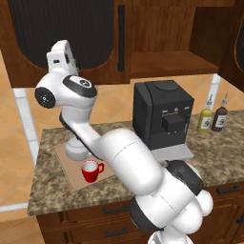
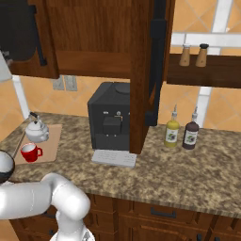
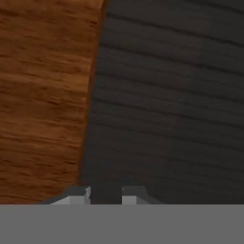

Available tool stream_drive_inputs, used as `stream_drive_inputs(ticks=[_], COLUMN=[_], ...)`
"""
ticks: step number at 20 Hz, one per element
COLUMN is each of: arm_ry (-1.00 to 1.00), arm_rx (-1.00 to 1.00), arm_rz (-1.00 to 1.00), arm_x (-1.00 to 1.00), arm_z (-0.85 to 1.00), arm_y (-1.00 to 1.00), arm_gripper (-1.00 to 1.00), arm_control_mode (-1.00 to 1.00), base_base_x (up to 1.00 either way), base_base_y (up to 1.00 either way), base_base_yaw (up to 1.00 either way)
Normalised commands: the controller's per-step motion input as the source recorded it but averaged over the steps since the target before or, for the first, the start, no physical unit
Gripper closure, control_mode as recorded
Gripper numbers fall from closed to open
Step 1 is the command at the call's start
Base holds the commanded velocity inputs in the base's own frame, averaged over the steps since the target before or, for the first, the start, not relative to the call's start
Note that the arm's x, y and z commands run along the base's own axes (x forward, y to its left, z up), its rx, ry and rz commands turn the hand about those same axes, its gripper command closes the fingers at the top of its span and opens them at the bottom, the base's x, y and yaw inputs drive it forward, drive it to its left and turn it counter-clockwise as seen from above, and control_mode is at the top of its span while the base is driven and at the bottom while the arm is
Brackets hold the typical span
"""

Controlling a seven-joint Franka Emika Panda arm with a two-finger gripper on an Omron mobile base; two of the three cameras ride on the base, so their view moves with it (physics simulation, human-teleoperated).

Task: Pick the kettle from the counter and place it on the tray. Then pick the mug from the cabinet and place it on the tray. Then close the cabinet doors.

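Observation:
The silver kettle (image 2: 36, 131) and the red mug (image 2: 30, 152) both stand on the wooden tray (image 2: 47, 141) at the left end of the counter (image 2: 188, 174). In the left base view the arm hides most of the kettle (image 1: 73, 150), with the mug (image 1: 91, 170) in front of it on the tray (image 1: 71, 178). My white hand (image 1: 60, 55) is raised against the left cabinet door (image 1: 66, 28). In the hand view my gripper (image 3: 106, 194) has its tips a little apart, nothing between them, close to the door's black mesh (image 3: 171, 105) and wood frame (image 3: 43, 95).
A black coffee machine (image 1: 162, 116) stands mid-counter under the bare cabinet shelf (image 1: 171, 62). The right cabinet door (image 2: 151, 70) hangs open, edge-on above the machine. Two bottles (image 2: 181, 132) stand to the right, with two shakers (image 2: 194, 55) on a side shelf.

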Motion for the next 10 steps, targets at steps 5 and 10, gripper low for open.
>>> stream_drive_inputs(ticks=[5, 10], arm_ry=[-0.03, 0.0], arm_rx=[0.1, 0.06], arm_rz=[0.4, 0.4], arm_x=[0.75, 0.67], arm_z=[0.0, 0.1], arm_y=[-0.68, -0.48], arm_gripper=[1.0, 1.0], arm_control_mode=[-1.0, -1.0], base_base_x=[0.0, 0.0], base_base_y=[0.0, 0.0], base_base_yaw=[0.0, 0.0])
